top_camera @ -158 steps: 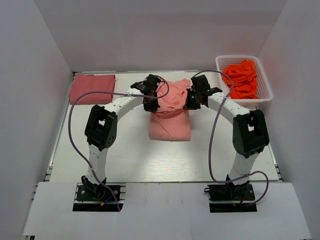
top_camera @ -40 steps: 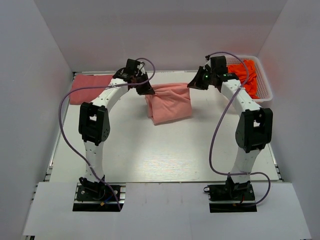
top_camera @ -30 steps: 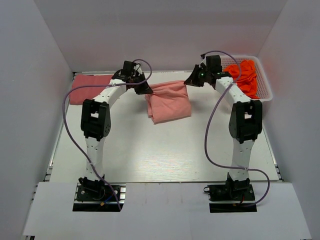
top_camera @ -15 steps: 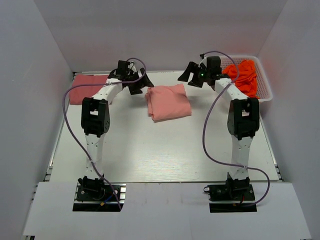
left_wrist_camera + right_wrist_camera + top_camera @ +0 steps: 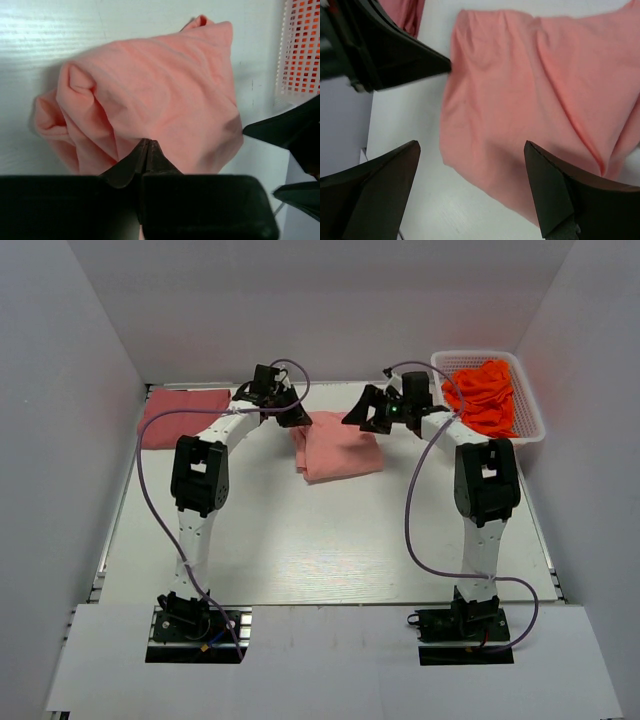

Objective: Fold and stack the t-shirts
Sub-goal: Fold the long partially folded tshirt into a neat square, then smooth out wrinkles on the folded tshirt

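Observation:
The light salmon-pink t-shirt [image 5: 340, 452] lies folded on the table's middle, its cloth [image 5: 160, 90] bunched and rumpled. My left gripper [image 5: 297, 420] hovers at the shirt's far left corner. Its fingertips [image 5: 146, 143] meet, and no cloth shows between them. My right gripper [image 5: 357, 412] is at the far right corner, open wide over the shirt's edge [image 5: 535, 90] with nothing between its fingers [image 5: 395, 170]. The darker rose-red t-shirt [image 5: 183, 416] rests folded at the far left of the table.
A white basket [image 5: 528, 405] holding orange clothes [image 5: 485, 395] stands at the far right; its mesh wall [image 5: 300, 50] shows in the left wrist view. White walls close in the table on three sides. The left finger [image 5: 395, 55] is close to the right gripper.
A second ago both grippers held the pink shirt's far edge lifted; they let go and it dropped flat. Both then swung back in over it. The left closed and the right stayed open.

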You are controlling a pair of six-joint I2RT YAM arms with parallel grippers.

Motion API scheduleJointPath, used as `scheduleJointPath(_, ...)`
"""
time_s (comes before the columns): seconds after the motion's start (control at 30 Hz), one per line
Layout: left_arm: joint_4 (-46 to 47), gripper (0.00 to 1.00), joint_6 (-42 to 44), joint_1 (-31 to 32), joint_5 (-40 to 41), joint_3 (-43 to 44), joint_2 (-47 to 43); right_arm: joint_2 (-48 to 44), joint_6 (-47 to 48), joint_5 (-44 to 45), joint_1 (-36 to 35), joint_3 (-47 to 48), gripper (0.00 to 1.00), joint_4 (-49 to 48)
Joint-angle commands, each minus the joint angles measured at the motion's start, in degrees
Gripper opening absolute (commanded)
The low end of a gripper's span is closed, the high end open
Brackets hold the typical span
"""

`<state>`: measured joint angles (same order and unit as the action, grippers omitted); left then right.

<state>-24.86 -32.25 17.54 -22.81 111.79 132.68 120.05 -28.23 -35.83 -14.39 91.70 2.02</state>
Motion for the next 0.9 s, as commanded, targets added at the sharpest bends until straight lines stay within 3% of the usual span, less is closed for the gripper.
scheduleJointPath(0.0, 5.3, 0.11, -1.1, -0.5, -2.2, -0.3, -5.3, 1.1, -1.2, -2.7, 0.2, -4.7, 0.9, -5.7)
scheduleJointPath(0.07, 5.8, 0.0, -1.8, -0.5, 0.1, -0.3, -5.3, 1.5, -1.7, -2.7, 0.1, -5.6, 0.9, -6.2)
scheduleJointPath(0.3, 4.3, 0.0, -1.2, -1.1, 2.4, -3.7, -4.7, 1.9, -1.2, -3.0, 0.2, -6.3, 0.9, -6.4)
scheduleJointPath(0.4, 7.8, 0.0, -1.2, -1.1, -1.7, -3.7, -4.0, 3.0, -0.8, -3.4, 0.0, -5.7, 0.9, -5.6)
scheduleJointPath(0.5, 2.8, 0.0, -2.4, -0.4, 1.5, 0.9, -1.4, 3.3, -0.9, -3.6, 0.1, -6.7, 0.9, -5.9)
scheduleJointPath(0.87, -2.6, 0.0, -4.3, -2.2, 5.3, -1.0, 5.7, 4.2, -0.7, -3.6, 0.4, -11.2, 0.9, -6.8)
